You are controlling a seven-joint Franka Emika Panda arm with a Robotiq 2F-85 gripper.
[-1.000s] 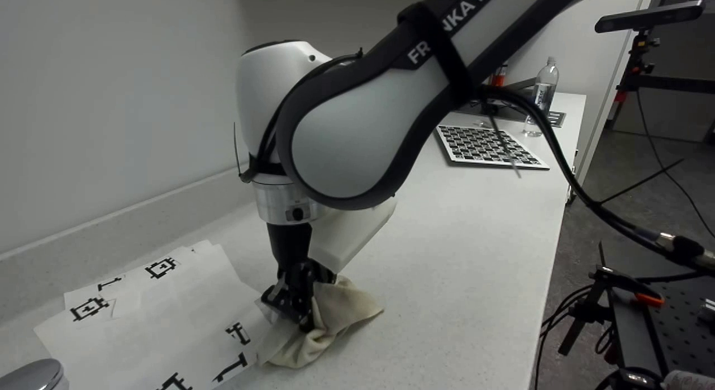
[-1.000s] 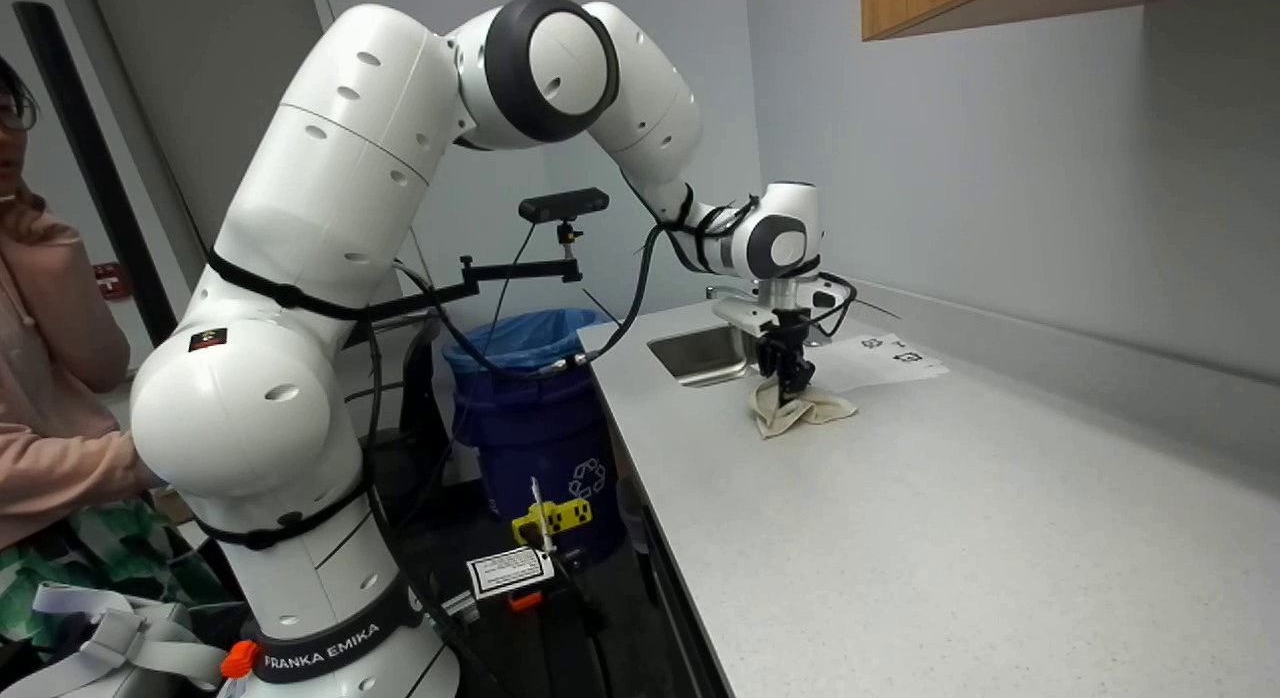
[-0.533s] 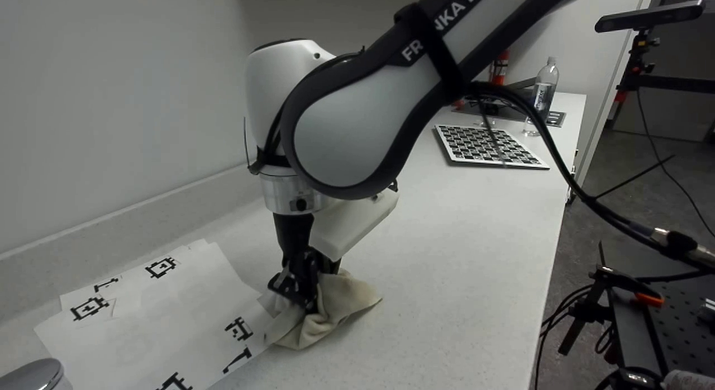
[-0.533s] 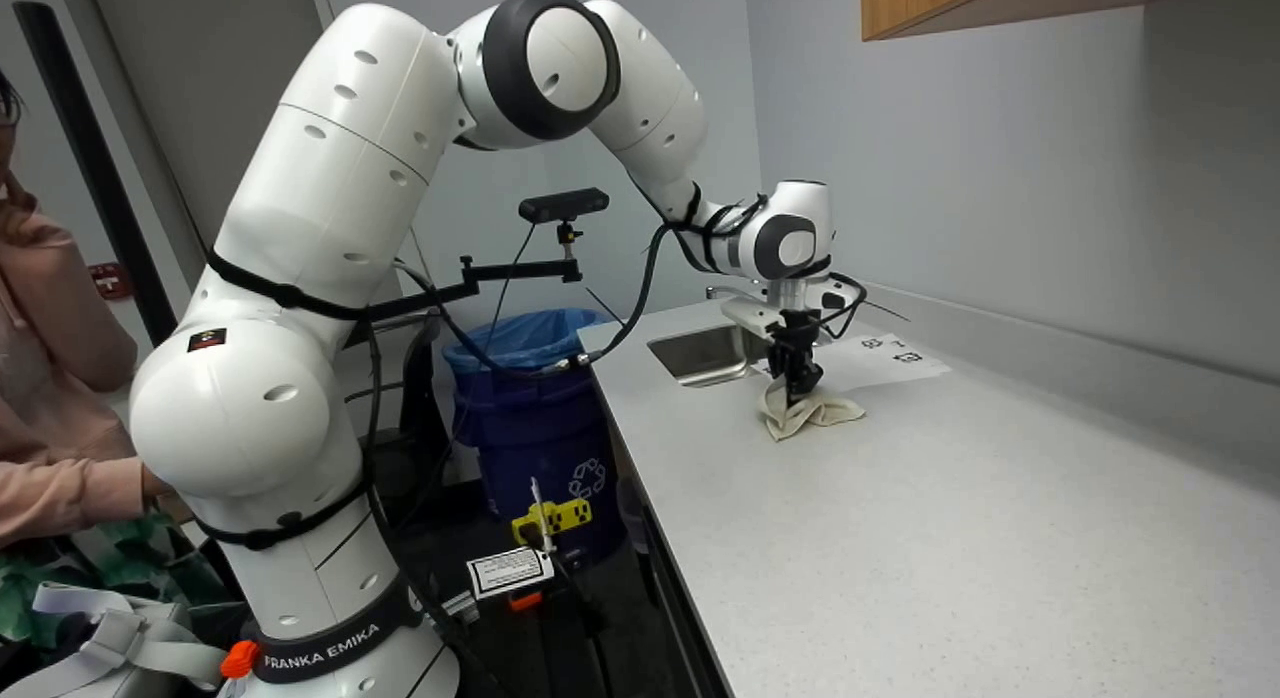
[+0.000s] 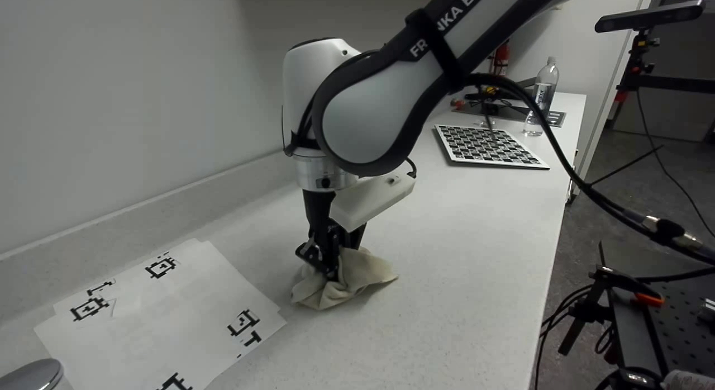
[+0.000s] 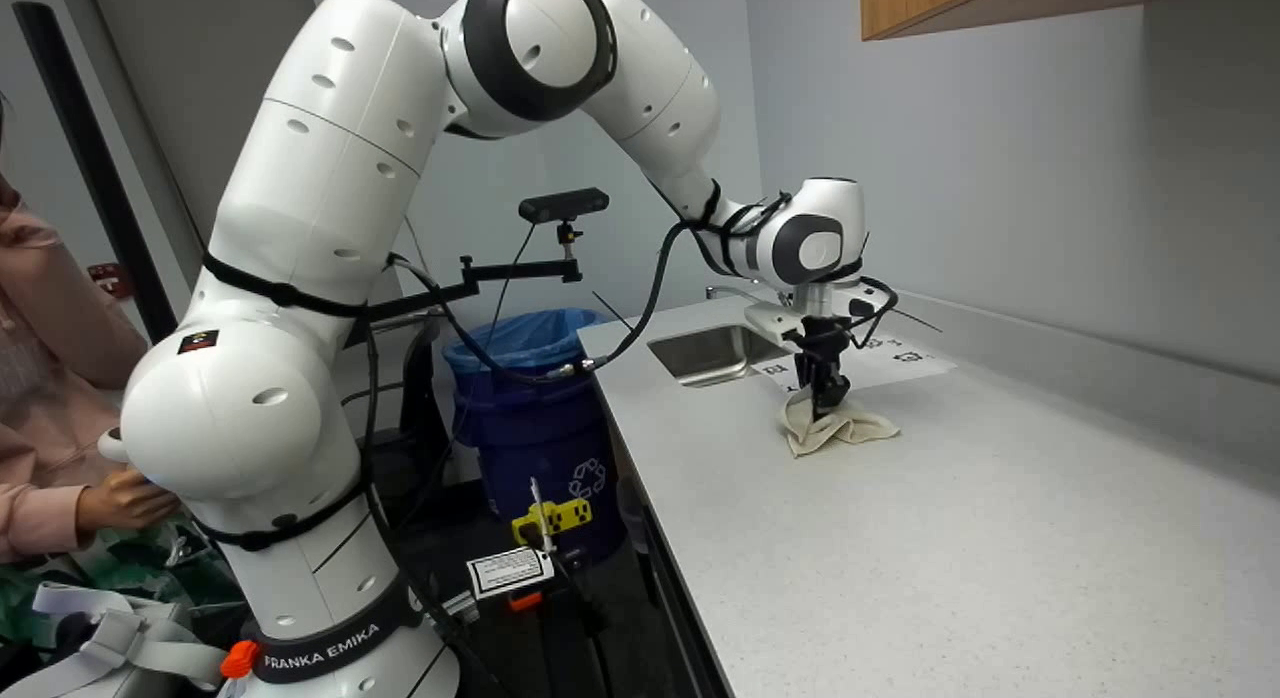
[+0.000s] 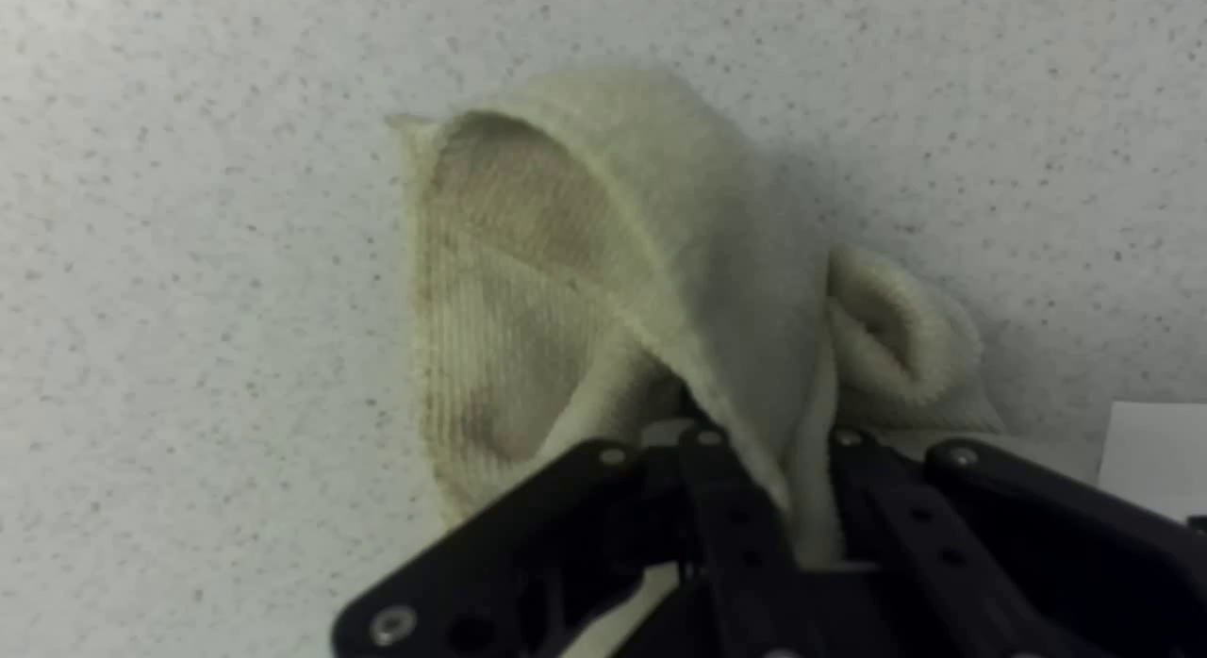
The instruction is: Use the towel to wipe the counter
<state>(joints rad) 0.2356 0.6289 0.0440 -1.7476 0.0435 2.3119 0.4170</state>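
Note:
A cream towel lies crumpled on the white speckled counter. It also shows on the counter in an exterior view. My gripper points down and is shut on a bunched fold of the towel, low at the counter surface. In the wrist view the towel rises in a fold between the fingers of the gripper, and its rest spreads over the counter. The fingertips are hidden in the cloth.
A printed marker sheet lies beside the towel. A sink and a faucet are at the far end. A checkered board and a bottle stand at the opposite end. A wall runs along the counter's back.
My gripper has dragged the towel along the counter, away from the marker sheet and sink, towards the checkered board. The sheet's near edge, covered before, now shows. The gripper stays shut.

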